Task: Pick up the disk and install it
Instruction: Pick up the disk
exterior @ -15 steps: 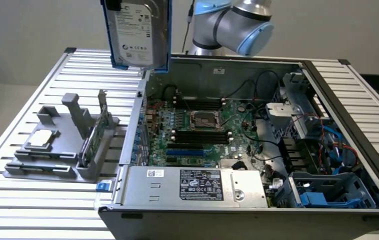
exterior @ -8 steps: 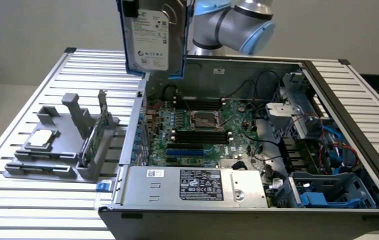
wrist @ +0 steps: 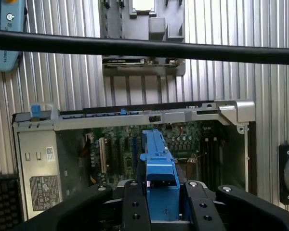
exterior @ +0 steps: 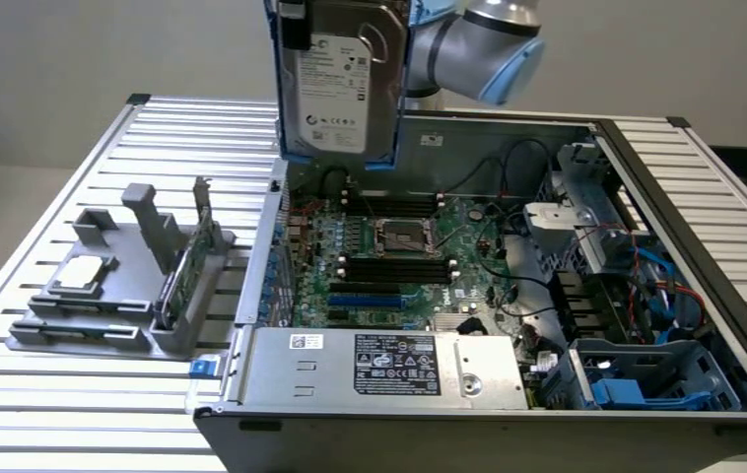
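The disk (exterior: 341, 84), silver-grey with a pale label and a blue bracket along its edge, hangs upright high above the back left of the open computer case (exterior: 689, 246). In the wrist view my gripper (wrist: 160, 195) is shut on the disk, whose blue bracket (wrist: 156, 159) stands edge-on between the two black fingers (wrist: 135, 204). Far below the disk lies the motherboard (wrist: 115, 151). The robot's wrist (exterior: 486, 49) sits just to the exterior view's right of the disk.
A grey fixture (exterior: 110, 296) on the slatted metal table (exterior: 58, 414) holds a small silver chip (exterior: 82, 273) and an upright green card (exterior: 183, 271). Inside the case are the power supply (exterior: 387, 365) and a blue drive cage (exterior: 644, 379). A black cable (wrist: 144, 48) crosses the wrist view.
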Robot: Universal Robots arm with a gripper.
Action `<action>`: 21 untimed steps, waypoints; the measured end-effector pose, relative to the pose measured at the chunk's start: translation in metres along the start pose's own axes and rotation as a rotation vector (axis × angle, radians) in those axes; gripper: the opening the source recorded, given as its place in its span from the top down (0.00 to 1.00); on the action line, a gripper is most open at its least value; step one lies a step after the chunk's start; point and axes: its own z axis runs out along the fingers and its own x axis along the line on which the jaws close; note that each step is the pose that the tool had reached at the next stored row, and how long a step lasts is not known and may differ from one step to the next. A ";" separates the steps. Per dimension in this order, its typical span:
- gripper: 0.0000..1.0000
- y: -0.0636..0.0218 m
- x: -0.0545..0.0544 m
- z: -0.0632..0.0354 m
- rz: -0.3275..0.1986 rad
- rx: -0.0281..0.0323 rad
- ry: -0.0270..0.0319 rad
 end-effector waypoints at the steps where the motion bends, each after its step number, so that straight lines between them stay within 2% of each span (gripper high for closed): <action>1: 0.67 -0.0037 0.002 0.0007 0.000 0.0015 -0.0001; 12: 0.67 -0.0414 0.020 0.0089 0.000 0.0192 -0.0016; 21: 0.67 -0.0606 0.041 0.0188 0.000 0.0285 -0.0022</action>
